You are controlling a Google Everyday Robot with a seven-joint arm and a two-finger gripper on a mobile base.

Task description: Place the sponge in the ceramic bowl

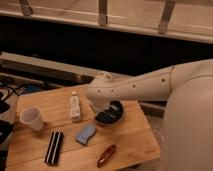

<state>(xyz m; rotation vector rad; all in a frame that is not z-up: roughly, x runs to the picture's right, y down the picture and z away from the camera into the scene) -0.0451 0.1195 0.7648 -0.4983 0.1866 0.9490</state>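
The blue-grey sponge (86,134) lies flat on the wooden table (130,137), in front of and slightly left of the black ceramic bowl (114,114). My white arm reaches in from the right, and its wrist bends down over the bowl's left side. The gripper (101,111) hangs at the bowl's left rim, above and just right of the sponge, and is pale against the bowl. Nothing shows in it.
A white paper cup (32,119) stands at the table's left. A white bottle (75,107) lies behind the sponge. A black block with two white stripes (54,148) and a reddish-brown oblong thing (106,155) lie near the front edge. A dark rail runs behind.
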